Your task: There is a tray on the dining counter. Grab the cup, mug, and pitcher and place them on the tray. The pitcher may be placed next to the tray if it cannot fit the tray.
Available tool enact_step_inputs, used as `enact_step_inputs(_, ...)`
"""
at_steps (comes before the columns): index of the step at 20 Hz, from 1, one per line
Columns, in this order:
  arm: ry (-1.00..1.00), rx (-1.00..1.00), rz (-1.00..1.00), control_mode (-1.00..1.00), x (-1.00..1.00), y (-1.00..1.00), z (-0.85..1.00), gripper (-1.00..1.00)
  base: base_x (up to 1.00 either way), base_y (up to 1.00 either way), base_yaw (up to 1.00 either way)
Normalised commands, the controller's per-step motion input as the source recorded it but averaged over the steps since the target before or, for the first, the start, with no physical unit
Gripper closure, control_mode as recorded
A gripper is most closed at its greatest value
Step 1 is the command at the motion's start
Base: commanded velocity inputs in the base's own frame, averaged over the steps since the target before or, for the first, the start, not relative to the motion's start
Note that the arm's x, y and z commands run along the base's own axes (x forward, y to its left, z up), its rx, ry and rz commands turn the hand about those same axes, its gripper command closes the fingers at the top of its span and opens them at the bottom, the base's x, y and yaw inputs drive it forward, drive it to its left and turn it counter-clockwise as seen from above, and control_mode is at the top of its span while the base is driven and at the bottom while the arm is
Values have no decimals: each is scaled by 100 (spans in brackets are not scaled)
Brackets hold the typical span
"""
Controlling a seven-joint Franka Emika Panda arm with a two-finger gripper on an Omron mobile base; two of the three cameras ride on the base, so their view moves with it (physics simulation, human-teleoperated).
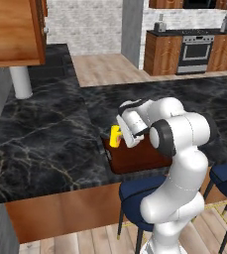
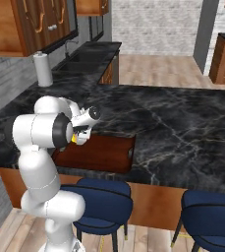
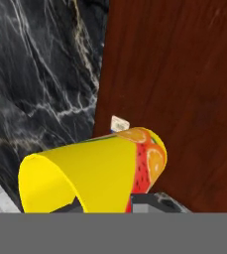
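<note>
Over the black marble tabletop [image 1: 45, 139], jaws pinched the yellow cup [image 3: 92, 173] above the tray [image 2: 99, 152]; lowering and release looked next.

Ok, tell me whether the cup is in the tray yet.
Cannot tell: the cup sits at the tray's left end, against the gripper; contact is hidden.

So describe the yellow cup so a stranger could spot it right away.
Start at the black marble dining counter, then find the reddish-brown tray at its near edge. At the tray's left end the gripper holds the cup: bright yellow, handleless, with a red-and-orange picture.
</note>
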Motion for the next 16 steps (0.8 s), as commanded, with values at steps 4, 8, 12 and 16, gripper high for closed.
enact_step_inputs(4,0,0,0,-100,0,0,0,100,0,0,0)
enact_step_inputs(8,0,0,0,-100,0,0,0,-100,0,0,0)
enact_step_inputs(12,0,0,0,-100,0,0,0,-100,0,0,0)
enact_step_inputs(16,0,0,0,-100,0,0,0,-100,0,0,0)
